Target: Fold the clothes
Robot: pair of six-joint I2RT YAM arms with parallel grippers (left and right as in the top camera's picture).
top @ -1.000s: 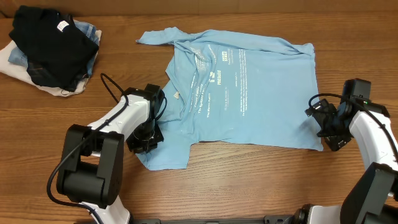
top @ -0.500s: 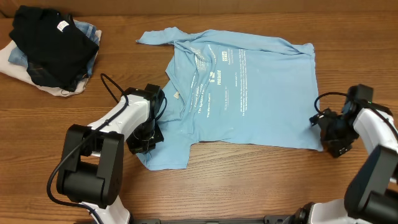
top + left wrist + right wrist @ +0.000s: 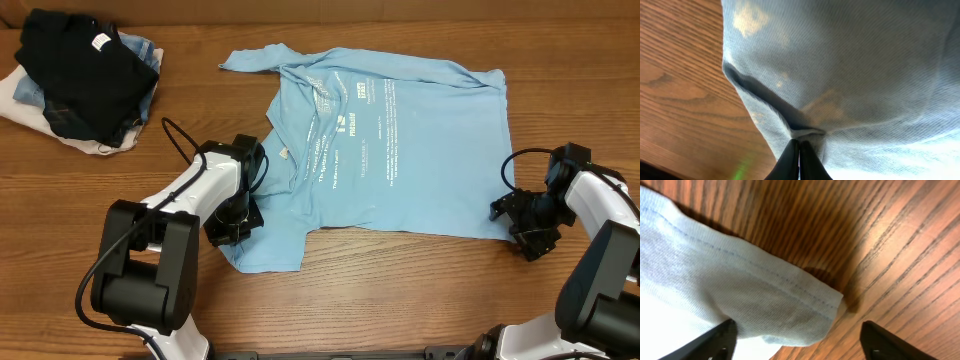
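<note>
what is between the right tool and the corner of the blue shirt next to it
Nothing visible. The right tool stands open with its fingers either side of the hem corner of the light sky-blue short-sleeved shirt, and only the brown wooden table lies around it.

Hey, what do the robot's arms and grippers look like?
The left arm and right arm have white shells, black joints and black bases, with thin black cables looping near the wrists. The left gripper and right gripper are black with slim tapered fingers.
</note>
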